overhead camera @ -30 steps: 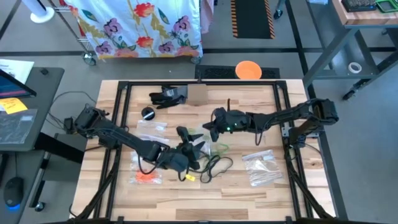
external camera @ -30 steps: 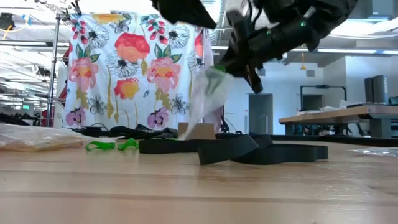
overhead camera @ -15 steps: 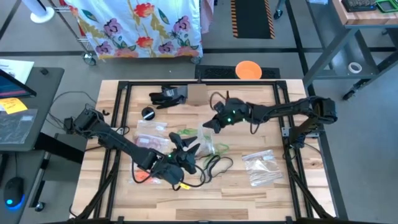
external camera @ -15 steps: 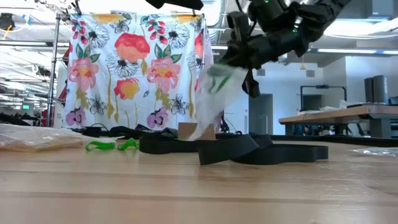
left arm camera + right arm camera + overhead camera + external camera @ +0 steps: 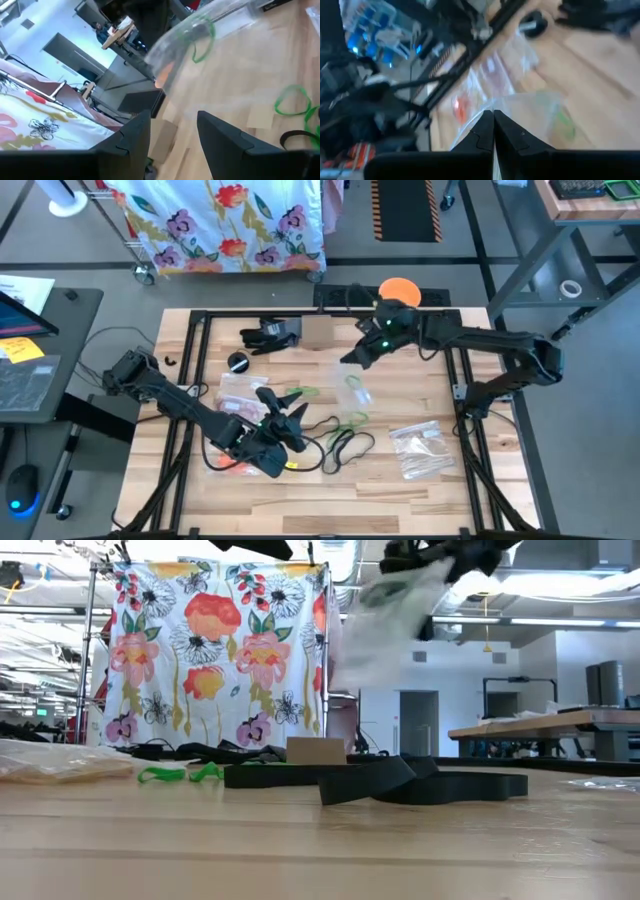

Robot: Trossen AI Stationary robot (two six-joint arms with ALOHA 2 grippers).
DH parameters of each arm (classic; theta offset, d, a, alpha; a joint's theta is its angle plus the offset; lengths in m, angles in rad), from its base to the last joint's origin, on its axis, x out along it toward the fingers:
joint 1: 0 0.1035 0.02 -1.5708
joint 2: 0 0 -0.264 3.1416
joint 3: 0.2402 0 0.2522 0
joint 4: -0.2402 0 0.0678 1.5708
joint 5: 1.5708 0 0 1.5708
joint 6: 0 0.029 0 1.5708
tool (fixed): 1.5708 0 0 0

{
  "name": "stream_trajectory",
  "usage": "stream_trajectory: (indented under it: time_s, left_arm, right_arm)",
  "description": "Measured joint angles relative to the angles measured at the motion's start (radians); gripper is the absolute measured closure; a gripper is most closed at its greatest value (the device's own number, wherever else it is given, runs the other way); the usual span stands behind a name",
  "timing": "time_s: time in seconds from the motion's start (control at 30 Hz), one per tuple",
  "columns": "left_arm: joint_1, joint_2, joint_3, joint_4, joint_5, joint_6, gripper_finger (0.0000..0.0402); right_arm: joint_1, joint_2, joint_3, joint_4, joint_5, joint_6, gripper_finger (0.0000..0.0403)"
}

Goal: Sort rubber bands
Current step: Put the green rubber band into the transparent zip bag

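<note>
1. Gripping a clear plastic bag point(image 5: 358, 390) by its top edge, right gripper point(image 5: 362, 352) clamped shut, lifted above the worktop point(image 5: 440, 405) toward its far edge; green rubber bands point(image 5: 202, 36) seen inside the hanging bag.
2. Poised near the worktop's near-left area, left gripper point(image 5: 283, 418) with fingers point(image 5: 131, 136) parted and nothing between them.
3. Lay loose on the wood near the middle: more green bands point(image 5: 347, 420), beside black rubber bands point(image 5: 345, 446).
4. Rested toward the left edge: a bag with reddish bands point(image 5: 240, 405) and a bag with orange bands point(image 5: 228, 464).
5. Sat near the right edge: another clear bag point(image 5: 420, 450).
6. Stood by the far edge: a small cardboard piece point(image 5: 315, 751) and a black glove-like object point(image 5: 268, 334).
7. Could not make out any readable writing or labels.
</note>
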Motion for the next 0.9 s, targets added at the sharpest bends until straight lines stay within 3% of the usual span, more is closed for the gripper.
stream_trajectory:
  time_s: [0.07,0.13,0.23,0.3,0.5,0.7,0.9]
  left_arm:
    - [-0.004,-0.001,0.0,-0.017,0.001,-0.029,0.0245]
    - [-0.006,-0.001,0.0,-0.019,0.001,-0.035,0.0245]
    - [-0.006,-0.001,0.0,-0.017,0.001,-0.034,0.0245]
    - [-0.006,-0.001,0.0,-0.026,0.014,-0.045,0.0245]
    - [0.051,-0.001,-0.011,-0.229,0.363,-0.223,0.0245]
    - [0.161,0.001,-0.165,-0.277,0.423,-0.387,0.0245]
    - [0.322,0.001,-0.328,-0.065,0.577,-0.374,0.0245]
  right_arm:
    - [-0.006,-0.031,0.003,-0.006,0.007,-0.012,0.0403]
    - [-0.001,-0.064,0.016,-0.028,0.082,0.014,0.0403]
    - [-0.002,-0.069,0.041,-0.13,0.069,-0.013,0.0403]
    - [0.023,-0.071,0.038,-0.177,0.158,-0.019,0.0403]
    - [0.028,-0.084,0.043,-0.159,0.154,-0.043,0.0403]
    - [0.027,-0.083,0.041,-0.165,0.163,-0.047,0.0403]
    - [0.027,-0.082,0.041,-0.167,0.163,-0.061,0.0403]
